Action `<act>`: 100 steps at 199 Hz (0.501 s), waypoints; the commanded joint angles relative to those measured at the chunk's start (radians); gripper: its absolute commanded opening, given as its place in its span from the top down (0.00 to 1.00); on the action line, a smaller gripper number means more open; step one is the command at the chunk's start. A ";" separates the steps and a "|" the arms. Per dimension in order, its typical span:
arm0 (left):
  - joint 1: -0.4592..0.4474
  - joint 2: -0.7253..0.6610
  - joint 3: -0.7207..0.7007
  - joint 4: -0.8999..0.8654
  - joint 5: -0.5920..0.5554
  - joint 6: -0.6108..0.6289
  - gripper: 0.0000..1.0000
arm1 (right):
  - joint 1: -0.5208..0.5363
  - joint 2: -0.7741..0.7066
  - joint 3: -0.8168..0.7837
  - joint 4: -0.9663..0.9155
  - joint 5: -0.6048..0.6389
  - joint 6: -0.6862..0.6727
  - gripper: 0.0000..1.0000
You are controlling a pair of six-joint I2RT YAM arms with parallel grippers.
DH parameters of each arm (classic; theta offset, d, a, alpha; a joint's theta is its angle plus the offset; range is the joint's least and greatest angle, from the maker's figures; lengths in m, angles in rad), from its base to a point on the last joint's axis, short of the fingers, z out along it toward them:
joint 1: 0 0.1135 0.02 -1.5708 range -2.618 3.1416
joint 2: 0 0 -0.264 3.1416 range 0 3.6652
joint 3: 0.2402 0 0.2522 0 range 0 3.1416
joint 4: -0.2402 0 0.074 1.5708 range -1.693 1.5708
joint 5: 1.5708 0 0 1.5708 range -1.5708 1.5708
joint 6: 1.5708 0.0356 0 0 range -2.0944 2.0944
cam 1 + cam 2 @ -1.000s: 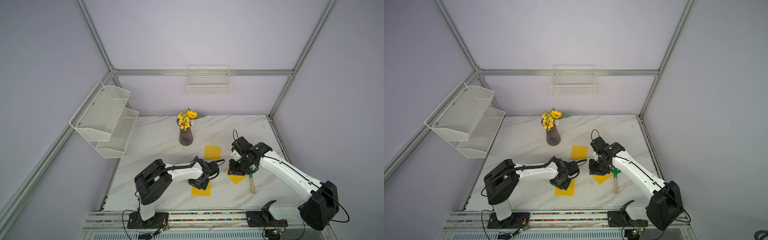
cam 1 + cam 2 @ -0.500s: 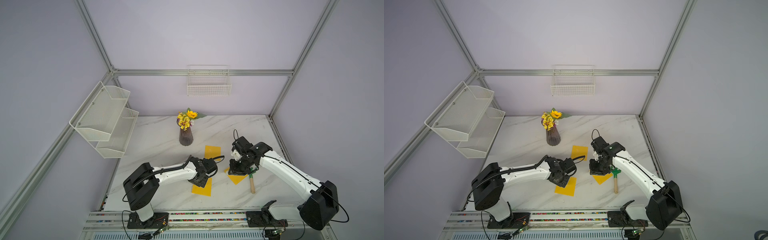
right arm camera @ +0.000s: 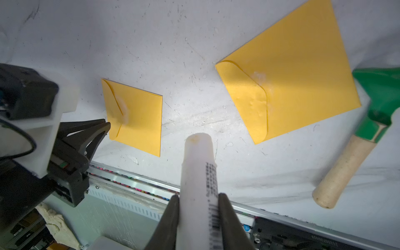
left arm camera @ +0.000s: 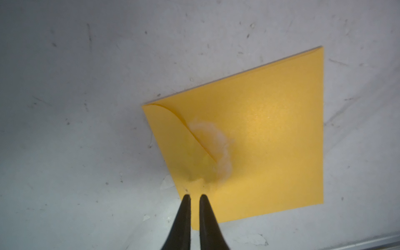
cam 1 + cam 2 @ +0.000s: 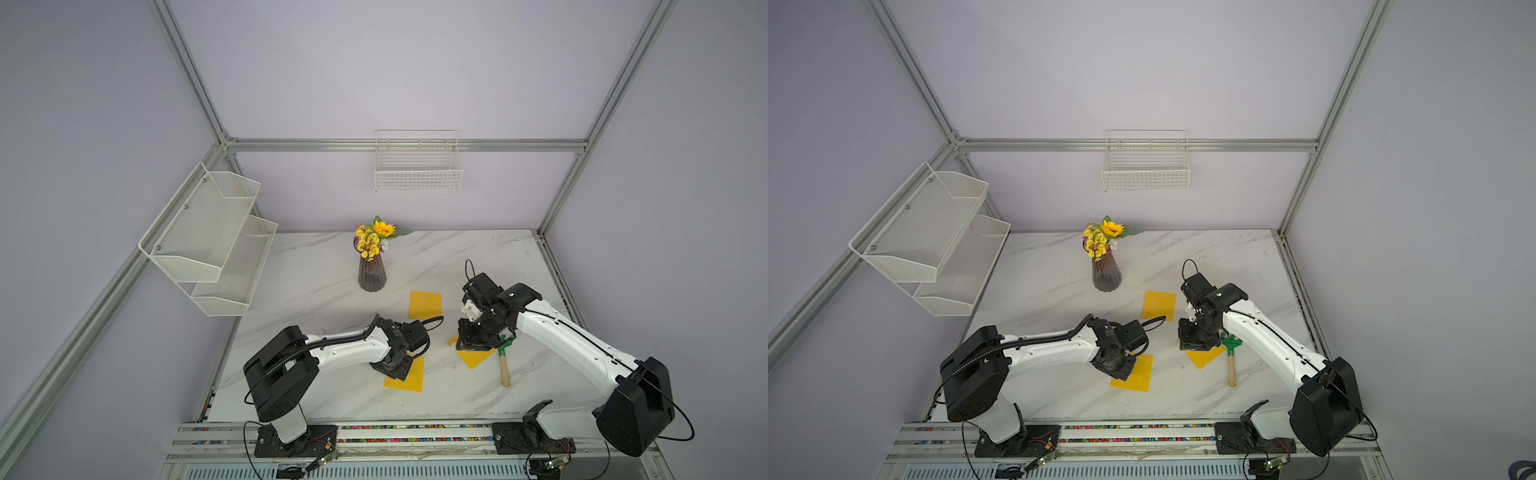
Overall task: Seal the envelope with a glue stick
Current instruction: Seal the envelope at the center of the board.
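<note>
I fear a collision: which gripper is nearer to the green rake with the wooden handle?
Right. The right gripper, holding the white plastic glue stick, is just beside the green rake, at its head. The left gripper is farther away, at the front yellow paper envelope.

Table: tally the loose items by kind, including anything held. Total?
Envelopes: 3
Glue stick: 1, held in the right end effector
Rake: 1
Vase with flowers: 1
Total: 6
</note>
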 commanded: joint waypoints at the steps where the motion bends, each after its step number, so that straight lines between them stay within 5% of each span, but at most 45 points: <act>1: 0.002 0.009 -0.022 0.056 0.040 -0.003 0.88 | -0.009 0.001 -0.007 -0.001 -0.003 -0.024 1.00; 100: 0.002 0.037 -0.079 0.101 0.057 -0.024 0.90 | -0.015 0.010 -0.038 0.006 -0.014 -0.045 1.00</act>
